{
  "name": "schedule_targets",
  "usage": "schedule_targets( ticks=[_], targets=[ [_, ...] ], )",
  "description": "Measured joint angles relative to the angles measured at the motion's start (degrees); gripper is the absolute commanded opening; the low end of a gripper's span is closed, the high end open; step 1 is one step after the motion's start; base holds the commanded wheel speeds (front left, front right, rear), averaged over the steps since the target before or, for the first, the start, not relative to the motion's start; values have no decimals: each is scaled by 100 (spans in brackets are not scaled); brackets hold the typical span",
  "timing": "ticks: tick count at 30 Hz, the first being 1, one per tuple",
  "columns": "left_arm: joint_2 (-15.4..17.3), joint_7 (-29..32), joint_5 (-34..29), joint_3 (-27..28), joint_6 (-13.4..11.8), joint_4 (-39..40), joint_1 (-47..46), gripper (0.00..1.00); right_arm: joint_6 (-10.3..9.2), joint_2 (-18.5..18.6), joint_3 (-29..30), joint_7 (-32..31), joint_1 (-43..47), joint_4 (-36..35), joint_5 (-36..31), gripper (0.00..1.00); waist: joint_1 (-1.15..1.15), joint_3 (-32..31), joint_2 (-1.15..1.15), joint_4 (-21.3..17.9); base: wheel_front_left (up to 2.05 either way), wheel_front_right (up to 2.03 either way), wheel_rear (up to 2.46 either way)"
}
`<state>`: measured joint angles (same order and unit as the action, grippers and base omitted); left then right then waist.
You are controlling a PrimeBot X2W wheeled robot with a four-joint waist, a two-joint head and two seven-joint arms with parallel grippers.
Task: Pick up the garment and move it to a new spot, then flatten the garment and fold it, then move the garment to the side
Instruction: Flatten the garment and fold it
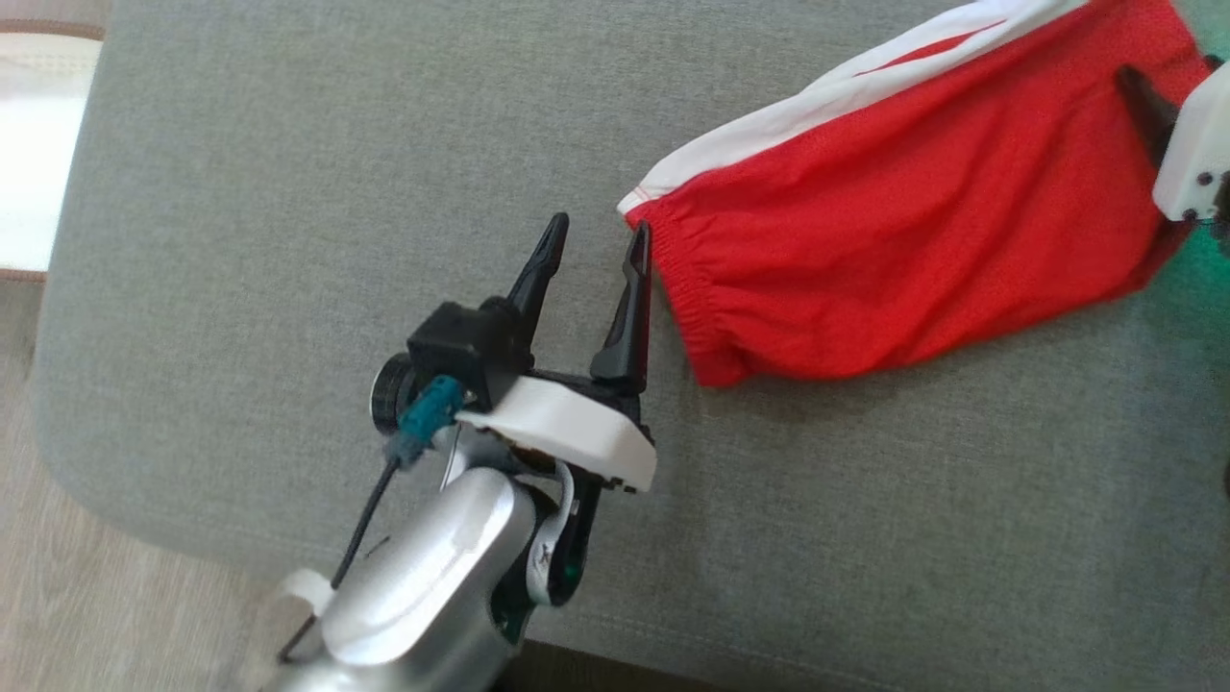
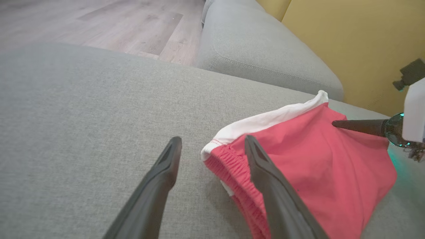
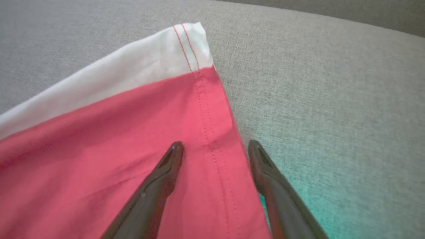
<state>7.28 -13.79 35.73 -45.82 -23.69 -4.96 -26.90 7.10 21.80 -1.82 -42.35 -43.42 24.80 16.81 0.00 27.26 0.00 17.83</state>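
The garment, red shorts with a white side stripe and an elastic waistband, lies folded on the grey sofa cushion. My left gripper stands open at the waistband end, its right finger against the fabric's edge and nothing between the fingers. In the left wrist view the garment lies to the right, and the left gripper spans the waistband corner. My right gripper is open over the hem end of the garment, one finger above the cloth, the other just past its stitched edge.
Grey cushion stretches to the left and front of the garment. The wooden floor lies beyond the cushion edge. A second grey cushion and a yellow wall stand behind. A pale object sits at the far left.
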Motion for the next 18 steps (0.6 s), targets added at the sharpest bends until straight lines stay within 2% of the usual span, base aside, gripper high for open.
schedule_targets(
  ticks=[4,5,6,12,18],
  targets=[
    [2,-49,-332,-7,-10,103,101,100,0,16,23,-385,-59,5,-74,98,0,-13,0,81,0,0,0],
    [1,-49,-366,-7,-9,103,129,100,0,3,49,-421,-56,-4,-58,27,0,-21,0,90,0,0,0],
    [1,-49,-400,1,-8,102,165,100,0,-36,91,-458,-52,-5,-4,0,0,-32,0,91,0,0,0],
    [-8,-49,-580,183,11,101,524,100,0,-516,578,-506,218,-171,488,0,0,-171,0,-97,0,0,0],
    [32,-49,-844,474,202,135,976,100,0,-506,1575,-508,620,-315,577,0,0,-435,0,-393,0,0,0]
  ],
)
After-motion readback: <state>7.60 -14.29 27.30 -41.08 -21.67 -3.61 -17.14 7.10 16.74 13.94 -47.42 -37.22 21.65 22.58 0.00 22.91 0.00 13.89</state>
